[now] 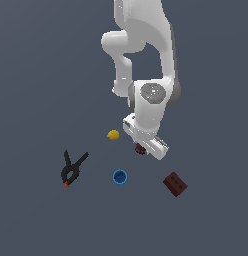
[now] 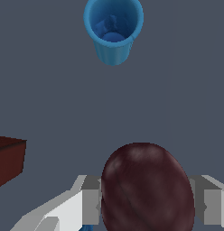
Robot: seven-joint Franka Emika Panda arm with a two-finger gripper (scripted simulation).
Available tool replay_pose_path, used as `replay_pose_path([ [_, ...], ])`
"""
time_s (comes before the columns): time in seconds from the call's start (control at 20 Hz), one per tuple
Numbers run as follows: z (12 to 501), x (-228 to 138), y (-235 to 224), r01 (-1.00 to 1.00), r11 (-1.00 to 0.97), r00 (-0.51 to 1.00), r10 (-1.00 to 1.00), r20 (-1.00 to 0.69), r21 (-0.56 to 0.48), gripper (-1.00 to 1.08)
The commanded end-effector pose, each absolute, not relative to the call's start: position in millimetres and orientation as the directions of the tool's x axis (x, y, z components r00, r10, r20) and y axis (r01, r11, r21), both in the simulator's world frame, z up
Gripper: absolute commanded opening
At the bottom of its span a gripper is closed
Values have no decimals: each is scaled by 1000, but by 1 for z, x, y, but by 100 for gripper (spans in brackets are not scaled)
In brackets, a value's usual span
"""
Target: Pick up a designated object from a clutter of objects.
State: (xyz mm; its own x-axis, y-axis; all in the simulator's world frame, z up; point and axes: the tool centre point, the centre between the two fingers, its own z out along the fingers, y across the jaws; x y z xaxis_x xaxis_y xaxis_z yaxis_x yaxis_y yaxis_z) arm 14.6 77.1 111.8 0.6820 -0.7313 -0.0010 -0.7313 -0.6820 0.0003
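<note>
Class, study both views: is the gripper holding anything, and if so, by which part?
The maroon ball sits between the gripper's fingers, one at each side. They press on it, so it is held.

- One maroon ball (image 1: 140,148)
- One yellow lemon (image 1: 113,134)
- One blue cup (image 1: 120,177)
- One black clamp (image 1: 72,169)
- One brown block (image 1: 175,184)
- One white robot arm (image 1: 146,60)

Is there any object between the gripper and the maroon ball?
No. In the wrist view the maroon ball sits directly between the gripper fingers, nothing in between. The blue cup and brown block lie apart.
</note>
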Motion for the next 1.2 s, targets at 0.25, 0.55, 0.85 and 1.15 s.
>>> replay_pose_path([
  [0.25, 169, -12, 33, -732, -682, 682, -732, -2, -2, -100],
  [0.55, 218, -35, -5, -732, -681, 681, -732, -3, -3, -100],
  [0.85, 270, -58, -45, -732, -681, 681, -732, -3, -3, -100],
  [1.15, 315, -77, -80, -732, -681, 681, -732, -3, -2, -100],
])
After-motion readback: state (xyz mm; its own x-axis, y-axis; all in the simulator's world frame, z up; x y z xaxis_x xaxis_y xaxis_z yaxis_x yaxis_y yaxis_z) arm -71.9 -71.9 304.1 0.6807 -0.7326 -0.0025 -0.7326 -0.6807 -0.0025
